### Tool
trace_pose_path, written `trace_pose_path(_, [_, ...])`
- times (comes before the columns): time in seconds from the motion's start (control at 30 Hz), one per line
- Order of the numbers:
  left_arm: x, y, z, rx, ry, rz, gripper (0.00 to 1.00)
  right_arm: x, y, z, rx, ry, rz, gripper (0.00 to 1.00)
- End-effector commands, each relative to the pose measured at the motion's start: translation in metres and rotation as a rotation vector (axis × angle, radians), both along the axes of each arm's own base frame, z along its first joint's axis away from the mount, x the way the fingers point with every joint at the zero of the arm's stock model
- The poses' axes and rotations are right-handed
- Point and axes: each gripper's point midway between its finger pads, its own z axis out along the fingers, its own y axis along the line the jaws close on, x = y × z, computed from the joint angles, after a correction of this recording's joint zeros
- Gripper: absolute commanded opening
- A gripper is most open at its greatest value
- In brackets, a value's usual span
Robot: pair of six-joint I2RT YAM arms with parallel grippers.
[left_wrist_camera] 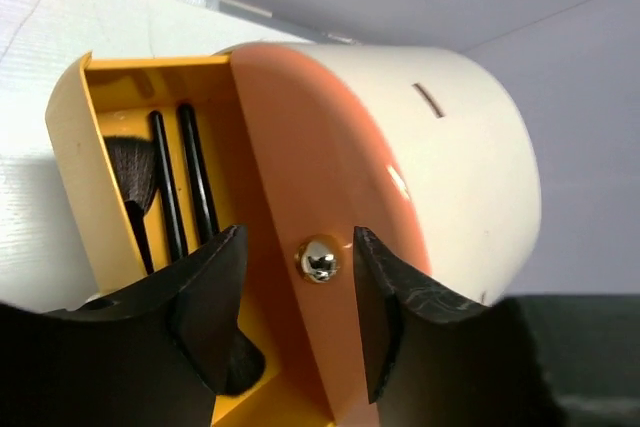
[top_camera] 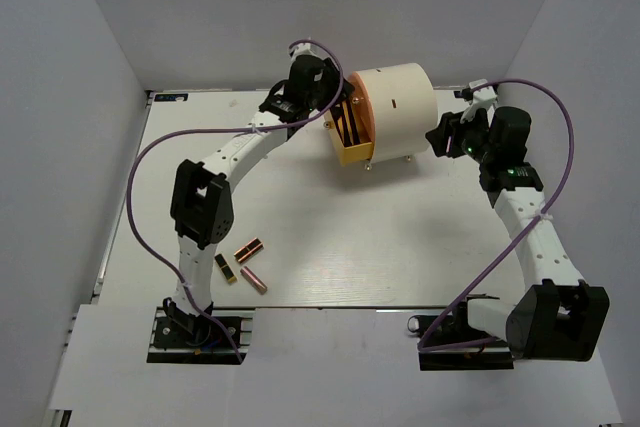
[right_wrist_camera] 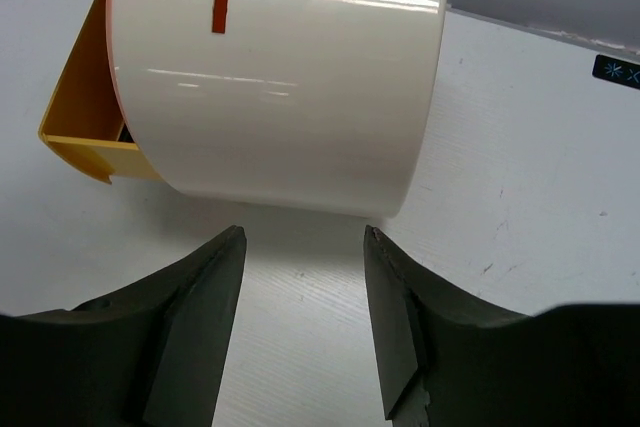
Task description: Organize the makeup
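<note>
Brushes (left_wrist_camera: 168, 187) in the drawer (left_wrist_camera: 70, 137), lipsticks (top_camera: 250, 247) loose on the table (top_camera: 400, 237).
Three lipsticks lie near the near-left corner. The left gripper (left_wrist_camera: 300, 247) is spread either side of the drawer knob (left_wrist_camera: 318, 260). The right gripper (right_wrist_camera: 303, 237) is spread beside the cylinder (right_wrist_camera: 290, 77). The edge label (right_wrist_camera: 615, 70) is unreadable.

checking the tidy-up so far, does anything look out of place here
Three short lipstick tubes, black-gold and pink, lie loose and at odd angles on the white table near the left arm's base, far from the cream cylinder organiser. Its yellow drawer stands pulled out, thin black brushes inside.
</note>
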Motion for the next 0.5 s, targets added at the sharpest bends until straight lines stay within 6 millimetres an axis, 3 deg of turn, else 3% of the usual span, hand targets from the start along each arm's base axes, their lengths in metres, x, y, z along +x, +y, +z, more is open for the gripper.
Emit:
trace_pose_path(0.0, [-0.006,0.017,0.086,-0.072,-0.153,0.029,0.55,0.013,0.001,0.040,0.013,-0.104,0.010,0.58])
trace_pose_path(0.03, [-0.005,0.027,0.081,-0.066,-0.141,0.046,0.50,0.015,0.003,0.045,0.024,-0.104,0.019,0.62])
trace_pose_path(0.07, [-0.011,0.038,0.096,-0.080,-0.161,0.059,0.44,0.020,0.005,0.043,0.033,-0.085,0.025,0.70])
trace_pose_path(0.1, [-0.014,0.044,0.098,-0.089,-0.163,0.066,0.37,0.026,-0.006,0.058,0.040,-0.107,0.001,0.75])
trace_pose_path(0.13, [-0.014,0.060,0.077,-0.082,-0.119,0.089,0.24,0.030,-0.005,0.062,0.052,-0.103,0.007,0.78])
trace_pose_path(0.17, [-0.023,0.072,0.088,-0.103,-0.132,0.098,0.19,0.037,-0.006,0.055,0.071,-0.064,0.003,0.80])
trace_pose_path(0.2, [-0.025,0.079,0.084,-0.123,-0.118,0.094,0.14,0.043,-0.008,0.070,0.072,-0.084,0.005,0.82])
trace_pose_path(0.23, [-0.028,0.088,0.076,-0.145,-0.093,0.107,0.10,0.047,-0.007,0.072,0.098,-0.070,0.013,0.83])
trace_pose_path(0.27, [-0.034,0.108,0.055,-0.145,-0.053,0.131,0.10,0.059,-0.012,0.064,0.117,-0.037,0.001,0.83])
trace_pose_path(0.3, [-0.039,0.109,0.051,-0.172,-0.044,0.101,0.11,0.065,-0.012,0.077,0.124,-0.055,0.007,0.84])
trace_pose_path(0.33, [-0.042,0.115,0.044,-0.198,-0.024,0.103,0.13,0.071,-0.011,0.077,0.134,-0.041,0.023,0.86])
trace_pose_path(0.37, [-0.045,0.125,0.022,-0.200,0.018,0.113,0.24,0.085,-0.012,0.064,0.144,0.002,0.026,0.87])
trace_pose_path(0.4, [-0.048,0.127,0.015,-0.213,0.038,0.104,0.31,0.089,-0.013,0.056,0.162,0.059,0.026,0.88])
trace_pose_path(0.43, [-0.048,0.127,0.016,-0.254,0.037,0.070,0.45,0.106,-0.010,0.061,0.178,0.073,0.062,0.89])
trace_pose_path(0.47, [-0.051,0.121,0.008,-0.275,0.044,0.038,0.51,0.114,-0.009,0.056,0.193,0.107,0.079,0.89])
